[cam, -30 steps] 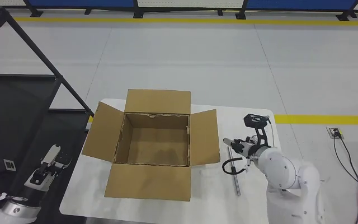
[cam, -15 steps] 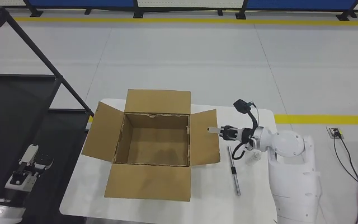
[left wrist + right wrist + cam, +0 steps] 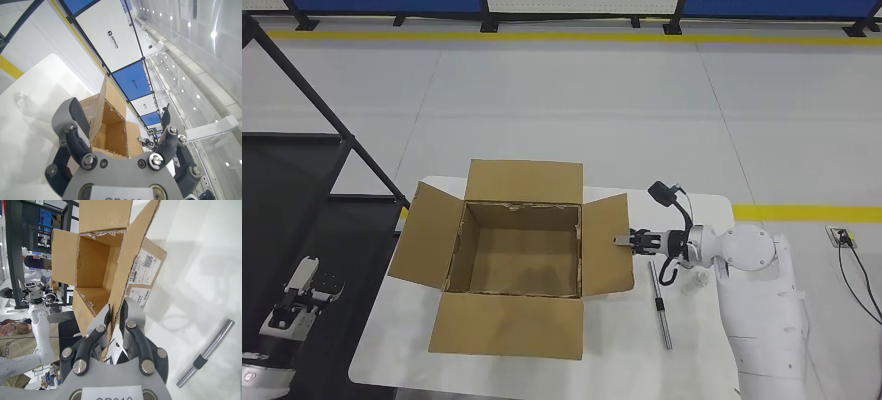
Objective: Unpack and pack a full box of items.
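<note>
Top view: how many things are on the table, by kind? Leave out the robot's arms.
cardboard box: 1
metal rod: 1
small pale item, too small to identify: 1
Total: 3

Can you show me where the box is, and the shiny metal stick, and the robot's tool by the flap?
box (image 3: 507,325): top view, on its near flap.
metal stick (image 3: 661,308): top view, at its middle.
right tool (image 3: 115,313): right wrist view, midway between its fingertips, around the box's flap.
</note>
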Controlling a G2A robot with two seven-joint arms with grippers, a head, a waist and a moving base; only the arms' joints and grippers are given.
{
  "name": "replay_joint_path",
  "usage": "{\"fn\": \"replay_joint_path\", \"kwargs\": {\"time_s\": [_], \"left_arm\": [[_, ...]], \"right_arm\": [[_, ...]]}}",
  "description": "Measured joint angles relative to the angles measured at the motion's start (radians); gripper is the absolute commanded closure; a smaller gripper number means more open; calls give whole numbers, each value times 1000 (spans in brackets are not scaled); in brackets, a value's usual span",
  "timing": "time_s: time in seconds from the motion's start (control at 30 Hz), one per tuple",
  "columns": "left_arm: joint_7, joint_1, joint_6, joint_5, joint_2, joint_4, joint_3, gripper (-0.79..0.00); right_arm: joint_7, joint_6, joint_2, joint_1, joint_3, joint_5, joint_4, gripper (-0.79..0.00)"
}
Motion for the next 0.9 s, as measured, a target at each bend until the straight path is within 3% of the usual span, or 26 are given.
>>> {"fn": "replay_joint_path", "kwargs": {"time_s": [0.43, 0.9], "left_arm": [[-20, -6, -6, -5, 0, 3, 1, -785], [-64, -30, -16, -15, 3, 23, 5, -785]], "right_arm": [[5, 93, 27, -34, -61, 29, -80, 0], [-18, 183, 62, -148, -76, 37, -240, 0]]}}
